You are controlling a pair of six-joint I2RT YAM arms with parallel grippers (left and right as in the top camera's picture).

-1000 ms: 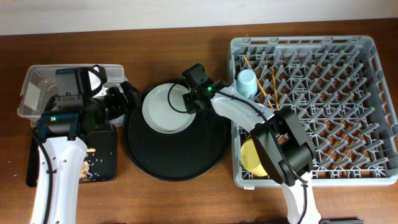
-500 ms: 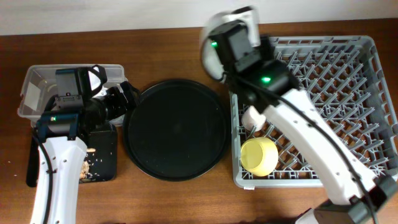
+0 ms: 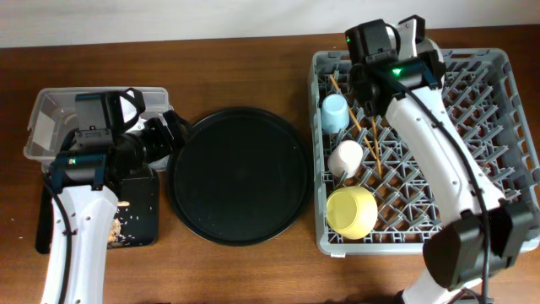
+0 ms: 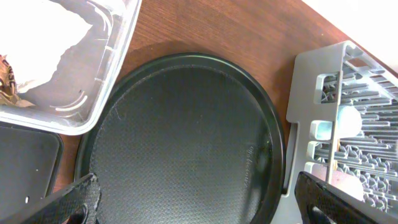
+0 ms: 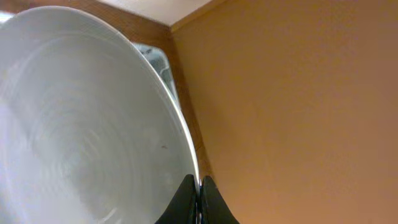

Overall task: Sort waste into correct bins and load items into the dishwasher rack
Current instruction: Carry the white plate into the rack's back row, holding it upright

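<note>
My right gripper is shut on the rim of the pale round plate. In the overhead view it holds the plate on edge above the back of the grey dishwasher rack. The rack holds a light blue cup, a pale pink cup, a yellow bowl and wooden chopsticks. My left gripper is open and empty over the left of the large round black tray. The clear tub holds the white napkin and the brown wrapper. Beige scraps lie on the flat black tray.
The round black tray lies bare between the tub and the rack. The right half of the rack shows only pegs. Brown wooden table surrounds everything.
My right gripper has lifted the plate off the round black tray and carried it right, over the rack's back edge. The left arm has not moved.
</note>
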